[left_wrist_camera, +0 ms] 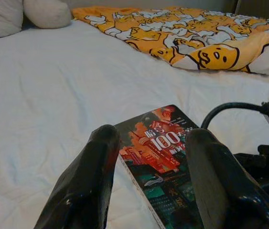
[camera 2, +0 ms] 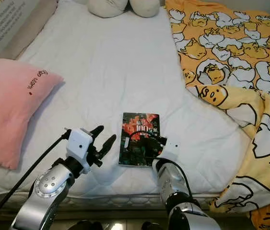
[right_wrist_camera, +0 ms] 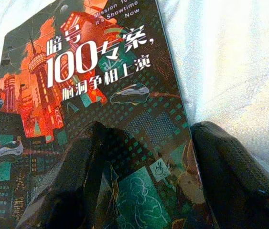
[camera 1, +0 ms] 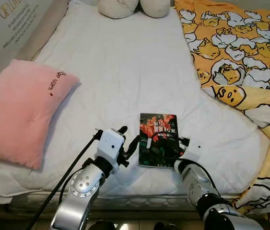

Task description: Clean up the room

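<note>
A book [camera 1: 158,136] with a dark red and green cover lies flat on the white mattress [camera 1: 125,72], close to the bed's near edge. My right gripper [camera 1: 167,152] is open and low over the book's near end. In the right wrist view one finger [right_wrist_camera: 77,181] lies over the cover [right_wrist_camera: 91,86] and the other finger [right_wrist_camera: 230,176] is at the book's edge, over the sheet. My left gripper [camera 1: 128,135] is open just left of the book, its fingers pointing at it. The book [left_wrist_camera: 158,148] sits between and beyond those fingers in the left wrist view.
A pink pillow [camera 1: 19,110] lies at the left edge of the bed. A yellow patterned duvet [camera 1: 240,52] is bunched along the right side and hangs over the corner. Two white pillows [camera 1: 127,7] rest at the head. A black cable [left_wrist_camera: 230,109] runs by the right wrist.
</note>
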{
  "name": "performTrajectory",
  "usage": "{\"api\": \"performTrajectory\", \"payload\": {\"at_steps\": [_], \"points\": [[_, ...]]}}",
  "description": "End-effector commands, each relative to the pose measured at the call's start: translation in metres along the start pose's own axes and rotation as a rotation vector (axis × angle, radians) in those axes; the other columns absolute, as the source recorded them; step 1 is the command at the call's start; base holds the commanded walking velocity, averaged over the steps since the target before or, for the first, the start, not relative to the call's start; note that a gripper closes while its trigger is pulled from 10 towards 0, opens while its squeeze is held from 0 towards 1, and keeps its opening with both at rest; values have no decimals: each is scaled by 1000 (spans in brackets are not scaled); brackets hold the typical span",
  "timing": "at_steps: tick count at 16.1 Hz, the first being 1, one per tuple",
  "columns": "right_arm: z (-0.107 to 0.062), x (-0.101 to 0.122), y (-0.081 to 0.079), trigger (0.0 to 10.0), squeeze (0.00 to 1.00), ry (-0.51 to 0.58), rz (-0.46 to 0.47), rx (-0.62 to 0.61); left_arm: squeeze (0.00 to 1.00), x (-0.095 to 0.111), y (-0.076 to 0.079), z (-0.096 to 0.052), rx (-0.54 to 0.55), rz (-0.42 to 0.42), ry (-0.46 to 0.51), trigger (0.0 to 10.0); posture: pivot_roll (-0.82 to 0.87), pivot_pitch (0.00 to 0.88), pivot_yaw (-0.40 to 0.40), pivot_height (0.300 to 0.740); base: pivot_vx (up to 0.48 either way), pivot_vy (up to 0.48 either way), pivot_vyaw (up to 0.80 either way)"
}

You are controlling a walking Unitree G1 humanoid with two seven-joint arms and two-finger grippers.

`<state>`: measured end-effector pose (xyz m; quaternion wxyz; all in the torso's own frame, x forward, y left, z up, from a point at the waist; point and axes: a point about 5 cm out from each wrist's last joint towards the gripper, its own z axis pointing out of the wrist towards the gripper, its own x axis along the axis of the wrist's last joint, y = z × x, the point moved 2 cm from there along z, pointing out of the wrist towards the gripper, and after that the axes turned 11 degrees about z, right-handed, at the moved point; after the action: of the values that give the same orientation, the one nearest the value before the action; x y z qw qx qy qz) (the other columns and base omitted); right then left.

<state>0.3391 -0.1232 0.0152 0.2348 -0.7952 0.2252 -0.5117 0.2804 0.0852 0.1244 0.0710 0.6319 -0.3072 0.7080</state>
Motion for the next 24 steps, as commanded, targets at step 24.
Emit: {"api": "performTrajectory", "payload": {"at_steps": [24], "points": [[4, 56, -64, 0, 0, 232, -154, 228, 0, -60, -71, 24, 333, -178, -218, 10000, 248, 0, -43, 715, 0, 0, 0]]}}
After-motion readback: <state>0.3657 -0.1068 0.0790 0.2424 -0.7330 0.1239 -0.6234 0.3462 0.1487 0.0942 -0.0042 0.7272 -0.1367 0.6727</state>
